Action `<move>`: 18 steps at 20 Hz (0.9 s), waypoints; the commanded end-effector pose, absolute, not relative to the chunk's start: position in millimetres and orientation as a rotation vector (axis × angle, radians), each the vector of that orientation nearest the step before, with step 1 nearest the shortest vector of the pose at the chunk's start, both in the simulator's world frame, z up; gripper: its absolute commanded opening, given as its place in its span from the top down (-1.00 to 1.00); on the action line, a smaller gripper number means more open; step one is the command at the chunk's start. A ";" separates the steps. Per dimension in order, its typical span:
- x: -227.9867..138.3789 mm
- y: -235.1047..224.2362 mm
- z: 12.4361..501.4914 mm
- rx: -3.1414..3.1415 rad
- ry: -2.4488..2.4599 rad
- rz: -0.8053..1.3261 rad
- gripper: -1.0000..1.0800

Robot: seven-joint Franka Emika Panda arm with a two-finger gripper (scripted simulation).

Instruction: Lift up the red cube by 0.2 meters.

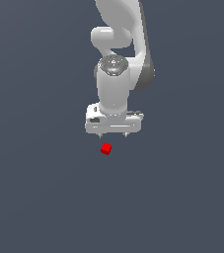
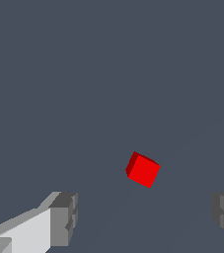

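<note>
Although the gripper points down toward the grey counter, it has not taken anything: in the wrist view its two fingers stand far apart, spread wide, with nothing between them. The red cube lies on the counter just below the gripper in the exterior view, a little toward that view's left of the midline between the fingertips. In the wrist view the cube sits ahead of the gap between the fingers, not yet inside it, and it is turned at an angle to them, so its faces are not parallel to the finger pads.

I judge that the cube is light and rigid (a small solid block with flat faces, much narrower than the opening of the gripper). It should not deform or break under pressure. The faces look smooth, so a grip on two corners could let it slip or twist. The better place to hold it is on two opposite flat sides, near the middle of their height. For this the wrist probably needs a small rotation, and the gripper must come over the cube and then go down around it before closing.
</note>
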State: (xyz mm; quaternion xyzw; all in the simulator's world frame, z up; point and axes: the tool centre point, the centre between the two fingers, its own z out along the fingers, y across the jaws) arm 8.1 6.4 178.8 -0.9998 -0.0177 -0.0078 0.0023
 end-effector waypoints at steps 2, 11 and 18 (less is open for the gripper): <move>8.1 6.4 178.5 -3.137 -0.054 -0.025 -0.92; 4.4 -1.1 148.5 -3.138 0.078 -0.020 -0.92; -4.4 -14.7 90.4 -3.124 0.335 -0.012 -0.92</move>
